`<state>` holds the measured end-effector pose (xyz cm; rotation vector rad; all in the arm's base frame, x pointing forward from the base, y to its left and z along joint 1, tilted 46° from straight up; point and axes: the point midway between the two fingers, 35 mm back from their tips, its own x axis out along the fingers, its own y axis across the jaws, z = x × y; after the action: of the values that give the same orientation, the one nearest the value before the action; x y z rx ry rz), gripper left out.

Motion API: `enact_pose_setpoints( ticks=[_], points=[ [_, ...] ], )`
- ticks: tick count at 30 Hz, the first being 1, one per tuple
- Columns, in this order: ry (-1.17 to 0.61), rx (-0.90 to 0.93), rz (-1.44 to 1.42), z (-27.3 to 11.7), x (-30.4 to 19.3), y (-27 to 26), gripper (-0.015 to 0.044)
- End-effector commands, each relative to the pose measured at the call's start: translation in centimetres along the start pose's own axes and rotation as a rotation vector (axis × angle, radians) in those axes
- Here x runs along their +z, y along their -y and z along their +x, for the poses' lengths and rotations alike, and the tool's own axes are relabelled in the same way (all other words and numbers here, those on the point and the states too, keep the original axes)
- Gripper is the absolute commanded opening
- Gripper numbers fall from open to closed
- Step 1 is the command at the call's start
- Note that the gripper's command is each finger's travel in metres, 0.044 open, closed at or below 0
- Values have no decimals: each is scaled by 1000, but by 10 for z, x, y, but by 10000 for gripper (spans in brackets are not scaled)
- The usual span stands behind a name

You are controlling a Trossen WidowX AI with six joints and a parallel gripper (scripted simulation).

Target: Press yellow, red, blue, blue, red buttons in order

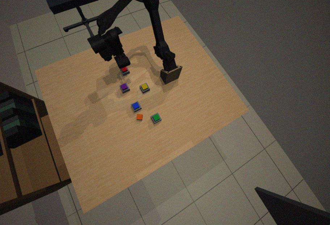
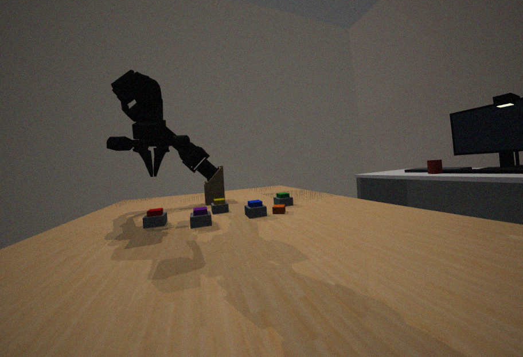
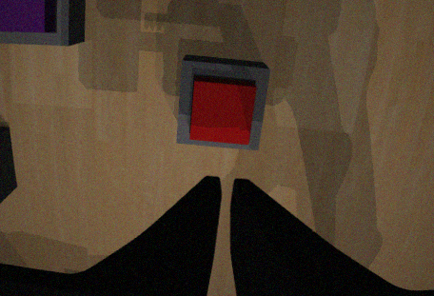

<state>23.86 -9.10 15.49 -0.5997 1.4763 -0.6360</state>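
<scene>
while poised high above the red button point(image 3: 223, 109) on the desk point(image 1: 186, 105), jaws point(image 2: 152, 174) nearly closed on nothing to serve as one blunt presser, clear of the purple button point(image 3: 26, 0) beside it.

Purple button point(image 1: 123, 86), green button point(image 1: 156, 117), orange block point(image 1: 139, 117) (just beside green).

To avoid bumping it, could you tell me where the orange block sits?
In the top view, the orange block lies just below the blue button, left of the green button.
</scene>
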Motion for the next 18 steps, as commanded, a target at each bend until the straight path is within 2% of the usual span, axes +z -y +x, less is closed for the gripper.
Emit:
enact_pose_setpoints(
  ticks=[1,8,14,18],
  points=[
    [1,8,0,-5,12,-18,20],
    [4,35,-5,-10,50,-127,20],
    [-1,17,0,-7,47,-229,20],
    [-1,7,4,-4,41,-254,20]
  ],
)
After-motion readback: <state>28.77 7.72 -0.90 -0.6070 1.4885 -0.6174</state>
